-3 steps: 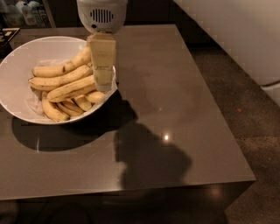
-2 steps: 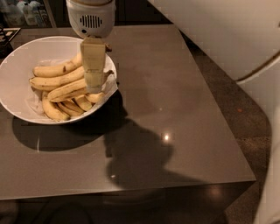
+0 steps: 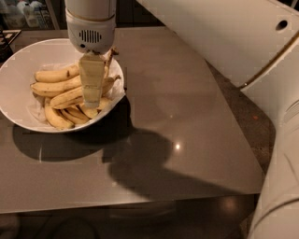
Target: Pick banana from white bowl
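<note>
The white bowl (image 3: 17, 59) sits at the back left of the grey-brown table (image 3: 187, 116) and holds several yellow bananas on a paper lining. A long, gently curved banana (image 3: 56, 87) lies across the middle of the pile, with another long one (image 3: 69, 97) just below it and short ones (image 3: 56, 119) at the front. My gripper (image 3: 91, 100) hangs down from its white wrist (image 3: 90, 28) over the right side of the pile. Its lower end is at the bananas and hides their right ends. A stem (image 3: 112, 52) sticks up behind it.
My white arm (image 3: 252, 51) fills the right and upper right of the view. The table's front edge (image 3: 140, 203) runs across the bottom, with dark floor (image 3: 233, 93) to the right. Bottles (image 3: 21, 11) stand behind the bowl at the back left.
My gripper has moved left from the bowl's right rim to over the banana pile. My arm now covers more of the right side.
</note>
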Motion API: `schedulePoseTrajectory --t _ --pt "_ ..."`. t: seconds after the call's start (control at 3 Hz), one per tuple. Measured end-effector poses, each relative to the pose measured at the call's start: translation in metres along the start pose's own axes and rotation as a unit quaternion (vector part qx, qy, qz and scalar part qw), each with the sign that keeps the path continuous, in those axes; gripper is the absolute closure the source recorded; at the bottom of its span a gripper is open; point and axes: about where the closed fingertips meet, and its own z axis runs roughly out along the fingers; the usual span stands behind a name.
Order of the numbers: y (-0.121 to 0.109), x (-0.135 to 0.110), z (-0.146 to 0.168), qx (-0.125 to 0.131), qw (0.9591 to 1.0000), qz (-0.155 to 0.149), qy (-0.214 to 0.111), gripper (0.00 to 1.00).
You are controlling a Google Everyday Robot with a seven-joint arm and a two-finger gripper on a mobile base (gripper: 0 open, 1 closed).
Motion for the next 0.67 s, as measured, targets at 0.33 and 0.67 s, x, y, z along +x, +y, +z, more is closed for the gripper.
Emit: schedulePoseTrajectory --t 0.33,0.67 --pt "0.0053 -0.0005 0.0091 -0.018 0.9998 0.006 -0.008 0.15" --pt "0.0046 0.0018 0.0162 -0.027 0.9996 0.010 -0.005 0.22"
